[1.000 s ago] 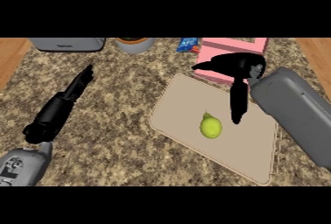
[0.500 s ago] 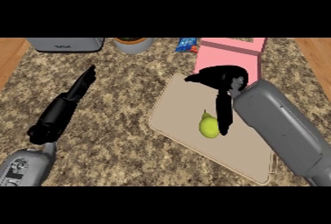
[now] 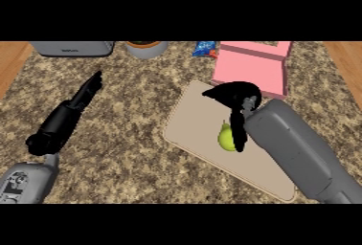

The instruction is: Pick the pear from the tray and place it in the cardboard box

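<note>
Speckled brown stone counter (image 3: 127, 143) fills the view, and we see a beige tray (image 3: 189, 122) lying right of centre with the pear (image 3: 225, 139) on it near the middle. The pink cardboard box (image 3: 251, 72) sits just beyond the tray's far edge, with its open top facing us. The right hand (image 3: 234, 95) hangs over the pear, its fingers (image 3: 241, 131) pointing straight down and touching the fruit's right side. They are stretched out and not curled round it, so we read no grasp yet. We judge this as the reach-and-grasp step, with the pick not done. Next the fingers and thumb need to close round the pear, then lift it and carry it a short way back to the box. The pear looks small, yellow-green and smooth, with its narrow stem end toward the far side. Being rounded, it may roll if nudged sideways. The left hand (image 3: 81, 98) rests at the left with straight fingers, holding nothing. A grey appliance (image 3: 71, 48) and a pot (image 3: 146, 49) stand at the back edge.
</note>
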